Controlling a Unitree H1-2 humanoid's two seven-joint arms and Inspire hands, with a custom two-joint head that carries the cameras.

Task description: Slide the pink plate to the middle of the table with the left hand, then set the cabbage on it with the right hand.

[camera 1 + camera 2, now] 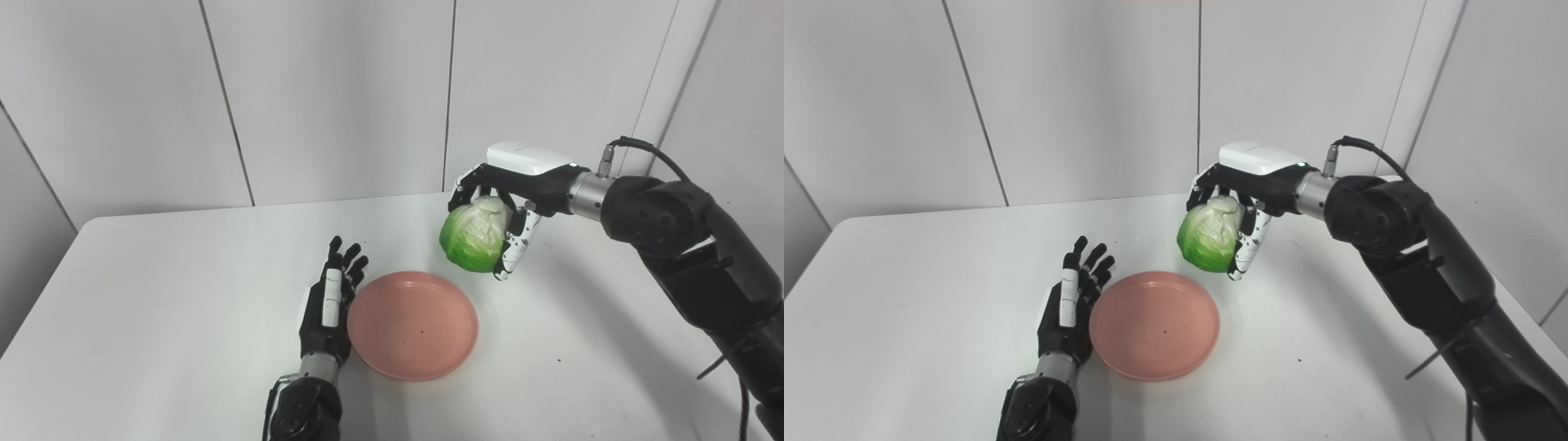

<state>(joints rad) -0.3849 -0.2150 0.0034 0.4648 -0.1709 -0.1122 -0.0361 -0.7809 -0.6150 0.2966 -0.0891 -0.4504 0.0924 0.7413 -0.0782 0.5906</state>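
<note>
Here, near the front edge of the white table [153, 294], the left hand [327, 300] is turned on its edge with fingers spread, holding nothing, right against the left rim of the pink plate [411, 324]. Farther back, the cabbage [474, 233] is held in the air by the right hand [511, 202], above the plate's far right rim.

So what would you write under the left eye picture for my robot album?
Right hand carries the cabbage above the table, near the empty pink plate beside the open left hand.

White table [153, 318]; pink plate [412, 324] near middle; left hand [327, 306] resting alongside
</note>
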